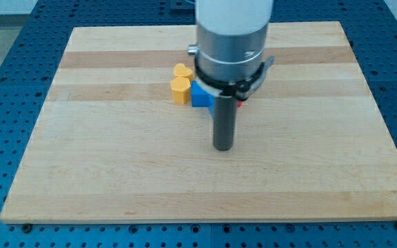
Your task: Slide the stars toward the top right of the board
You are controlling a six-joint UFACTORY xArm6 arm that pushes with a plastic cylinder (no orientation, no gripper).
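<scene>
**Stars to the top right: we're parked just below them**

So which ones are the stars? Honestly, it's hard to say from this angle. The best candidates are the partly hidden blue and red blocks by the arm, not the two yellow ones just left of the board's middle: the upper yellow block (180,71) and the lower yellow block (180,89). They're touching, one stacked above the other in the view. Only the upper one has a lobed outline, a heart; the lower one is a straight-sided hexagon. A sliver of a red block (240,104) also peeks out at the arm's right edge. It's too hidden to make out its shape, so it may count too.

A blue block (200,95), roughly cube-like, sits tight against the lower yellow one on its right side.

Here's what matters for the next move. Our tip (223,148) is down and to the right of the yellow pair, well apart from them, with the blue block roughly in between. Pushing toward the view's top right needs contact from the stars' lower left, so we may have to shift left first.

There's no hand that opens or closes here, just the rod. It holds nothing, and the tip rests on bare board (116,172), touching no block. The board lies on a blue perforated bench (5,83).
</scene>
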